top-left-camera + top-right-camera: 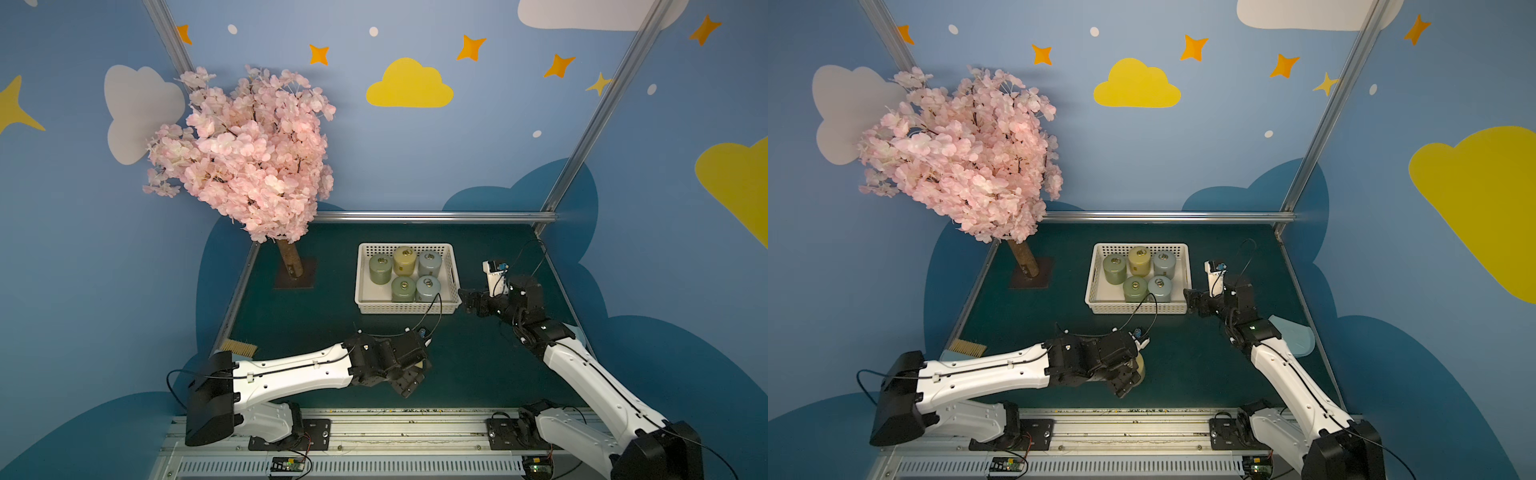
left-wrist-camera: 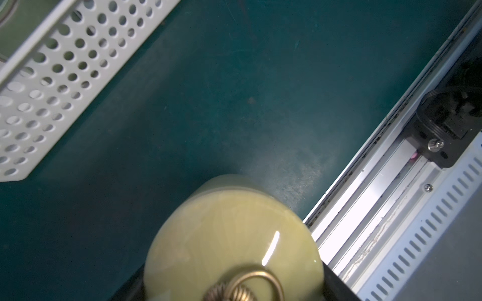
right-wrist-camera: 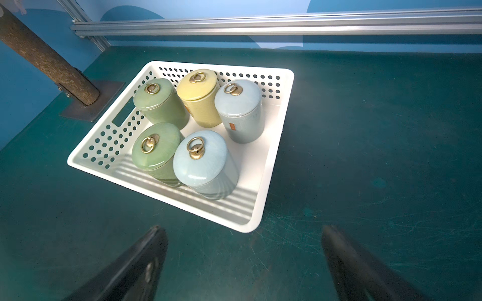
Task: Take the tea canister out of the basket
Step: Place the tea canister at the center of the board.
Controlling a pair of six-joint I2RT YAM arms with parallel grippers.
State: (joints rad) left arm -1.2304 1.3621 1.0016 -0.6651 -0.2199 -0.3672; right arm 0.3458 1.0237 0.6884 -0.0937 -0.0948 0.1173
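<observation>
My left tool (image 1: pixel 409 382) is clamped on the tea canister (image 2: pixel 229 234). It is a yellow-green one with a brass ring (image 2: pixel 257 284) on its lid. The tea canister is out of the basket (image 1: pixel 405 308). It is in front of the basket, over the green bench (image 1: pixel 469 365), between the basket's front wall and the metal rail (image 1: pixel 415 428). My tool hides its bottom, so I cannot tell if it touches the bench.

My right tool (image 1: pixel 466 300) is just beside the basket's right wall, near the front corner. Its two fingers (image 3: pixel 146 260) are wide apart and hold nothing. I cannot tell if it touches the basket.

Five more canisters stand upright inside the basket, close together. The two green canisters (image 3: pixel 159 104) are on the basket's left side. The two blue-grey canisters (image 3: pixel 240 112) are on its right side. The yellow canister (image 3: pixel 200 99) is by the back wall, between them. A pink blossom tree (image 1: pixel 245 153) stands well to the left of the basket.
</observation>
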